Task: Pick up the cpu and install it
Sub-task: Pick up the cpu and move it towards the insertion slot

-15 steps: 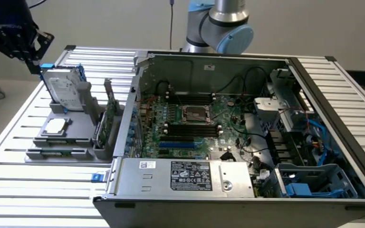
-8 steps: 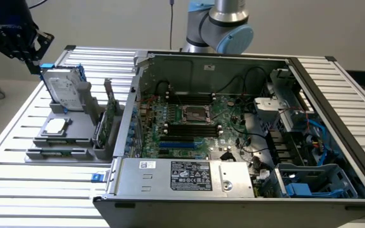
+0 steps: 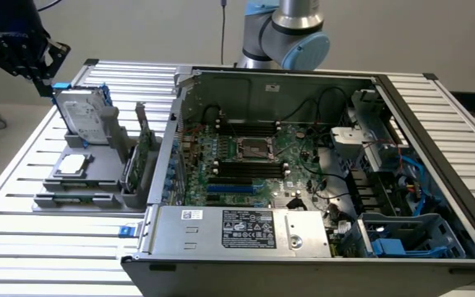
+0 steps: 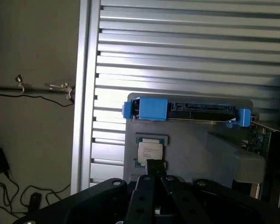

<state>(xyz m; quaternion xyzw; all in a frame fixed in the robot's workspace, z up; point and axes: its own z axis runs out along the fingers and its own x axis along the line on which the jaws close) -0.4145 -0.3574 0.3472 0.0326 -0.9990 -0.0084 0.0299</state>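
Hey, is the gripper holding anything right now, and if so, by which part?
Nothing is held. The gripper has its jaws shut with nothing between them, and the cpu lies untouched in its grey holder.

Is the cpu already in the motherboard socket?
No, the cpu lies on the grey holder outside the case, apart from the socket.
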